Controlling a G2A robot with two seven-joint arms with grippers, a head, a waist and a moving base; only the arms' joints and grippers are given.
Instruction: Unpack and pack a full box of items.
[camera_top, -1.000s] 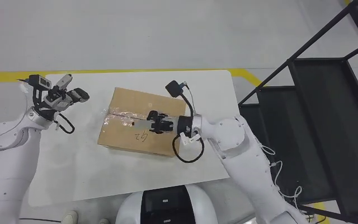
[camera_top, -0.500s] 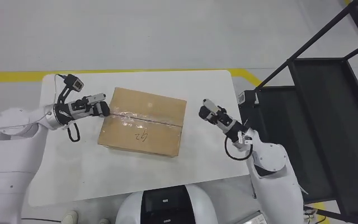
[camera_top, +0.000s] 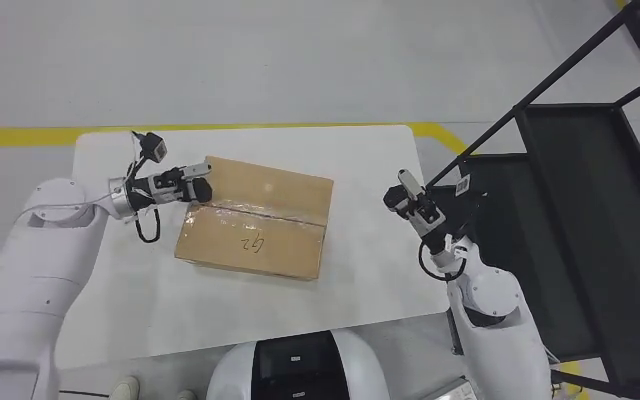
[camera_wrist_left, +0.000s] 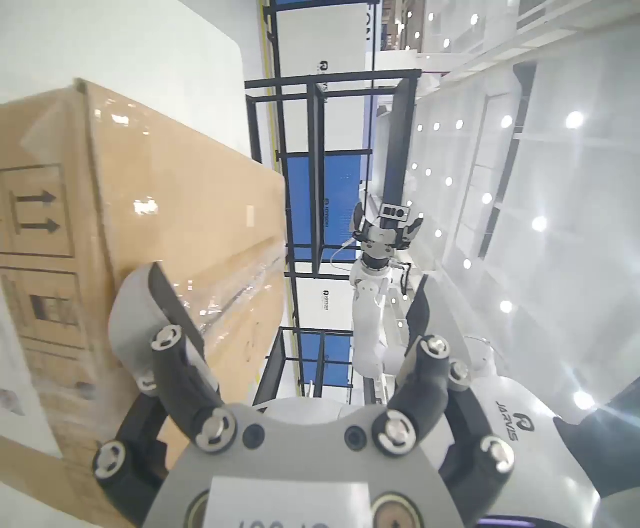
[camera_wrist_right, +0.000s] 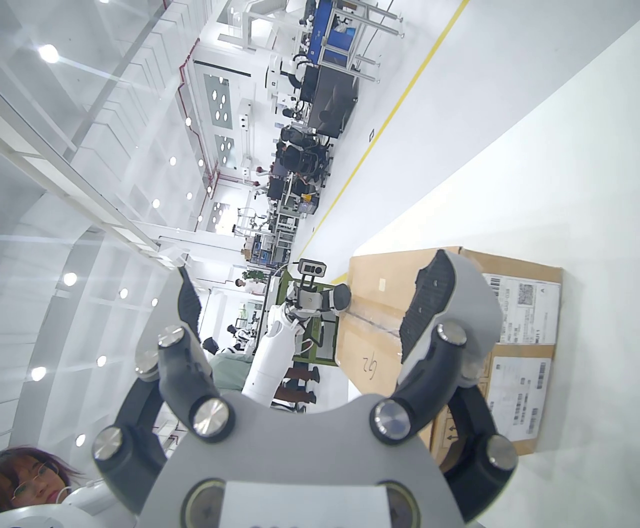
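Left claw (camera_top: 196, 183) hanging open over the end of the box (camera_top: 262, 228).
Cardboard looking stiff, probably heavy; tape (camera_top: 236, 207) looking slick, its end offering a hold.

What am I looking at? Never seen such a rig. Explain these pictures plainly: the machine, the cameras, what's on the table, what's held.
This is a robot with two arms, each ending in a claw. One picture looks down from a camera above the arms; the other two come from cameras on each wrist. On the white table sits a closed cardboard box, sealed with clear tape. The left claw is open at the box's end, by the tape seam. The right claw is open too, away from the box. Neither holds anything.
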